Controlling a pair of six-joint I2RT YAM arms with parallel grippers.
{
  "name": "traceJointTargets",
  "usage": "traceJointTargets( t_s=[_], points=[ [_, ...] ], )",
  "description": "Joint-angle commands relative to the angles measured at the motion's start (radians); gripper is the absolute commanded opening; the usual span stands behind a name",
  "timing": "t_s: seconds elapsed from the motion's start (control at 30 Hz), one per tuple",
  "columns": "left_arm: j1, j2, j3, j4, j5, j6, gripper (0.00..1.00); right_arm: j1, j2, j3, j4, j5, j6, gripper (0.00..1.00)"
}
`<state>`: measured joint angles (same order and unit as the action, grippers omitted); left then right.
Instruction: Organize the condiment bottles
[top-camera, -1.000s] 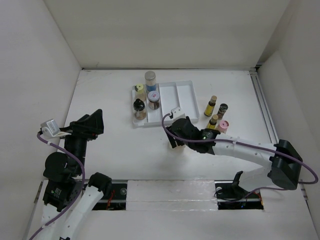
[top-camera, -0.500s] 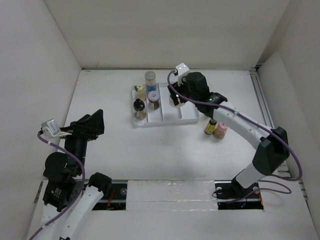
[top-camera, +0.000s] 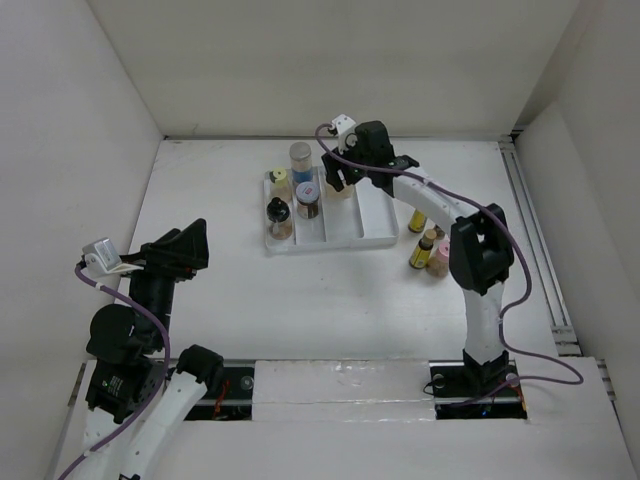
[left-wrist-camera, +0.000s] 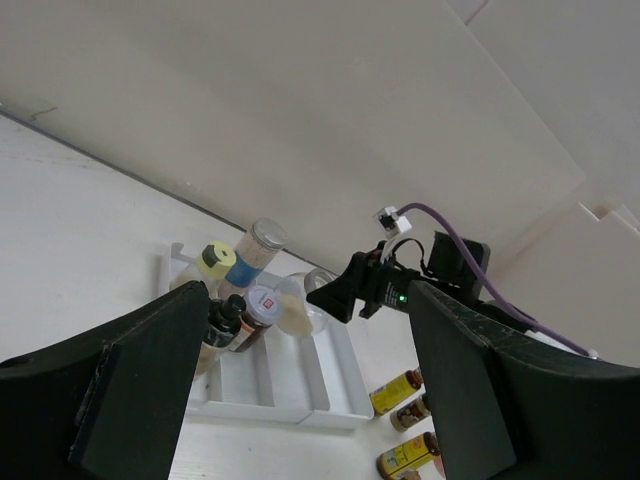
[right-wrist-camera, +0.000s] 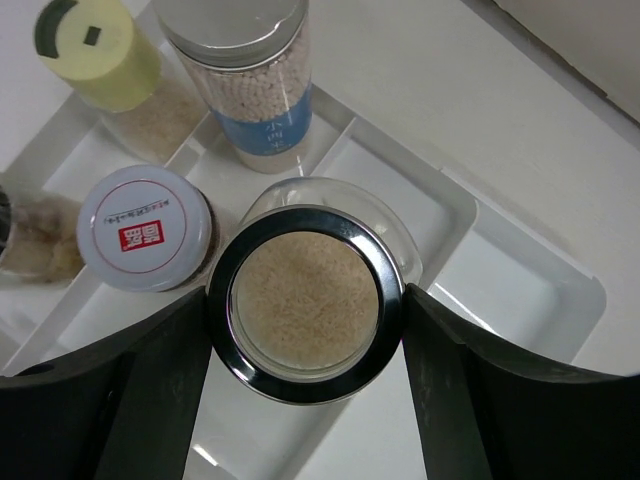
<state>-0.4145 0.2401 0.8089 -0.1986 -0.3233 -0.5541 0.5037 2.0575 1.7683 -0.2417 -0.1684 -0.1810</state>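
My right gripper (top-camera: 338, 180) is shut on a glass jar of tan grains with a dark-rimmed lid (right-wrist-camera: 305, 300), over the far end of the white tray's (top-camera: 375, 238) middle compartment. I cannot tell whether the jar rests on the tray floor. Beside it stand a blue-label jar (right-wrist-camera: 250, 70), a yellow-capped jar (right-wrist-camera: 95, 45) and a white-capped jar (right-wrist-camera: 145, 225). A black-capped dark bottle (top-camera: 278, 215) stands in the tray's left part. My left gripper (top-camera: 185, 245) is open and empty, raised over the table's left side.
Four slim bottles stand on the table right of the tray: two yellow-labelled (top-camera: 418, 220) (top-camera: 427, 245), a dark-capped one and a pink-capped one (top-camera: 441, 258). The tray's right compartment (right-wrist-camera: 520, 270) holds nothing. White walls close in the back and both sides.
My right arm swung from the table in front of the tray to over the tray, then left to its far end. The left arm has not moved.
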Motion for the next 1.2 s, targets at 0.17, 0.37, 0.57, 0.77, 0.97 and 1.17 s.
traceJointTargets(
  t_s=[0.17, 0.37, 0.57, 0.77, 0.97, 1.17],
  points=[
    [0.003, 0.007, -0.005, 0.05, 0.009, 0.016, 0.77, -0.007, 0.07, 0.141, 0.09, -0.005, -0.015, 0.55],
    [0.003, 0.016, -0.005, 0.05, 0.009, 0.016, 0.77, -0.007, 0.104, 0.166, 0.09, 0.033, -0.015, 0.6],
    [0.003, 0.016, -0.005, 0.05, 0.009, 0.016, 0.77, 0.002, 0.078, 0.145, 0.12, 0.102, -0.006, 0.76],
    [0.003, 0.016, -0.005, 0.05, 0.018, 0.016, 0.77, 0.002, -0.072, 0.063, 0.12, 0.125, -0.006, 0.97],
    [0.003, 0.007, -0.005, 0.05, 0.018, 0.025, 0.77, 0.002, -0.406, -0.238, 0.146, 0.294, 0.047, 0.77],
    [0.003, 0.007, -0.005, 0.06, 0.027, 0.025, 0.77, -0.016, -0.904, -0.729, 0.144, 0.562, 0.207, 0.22]
  ],
)
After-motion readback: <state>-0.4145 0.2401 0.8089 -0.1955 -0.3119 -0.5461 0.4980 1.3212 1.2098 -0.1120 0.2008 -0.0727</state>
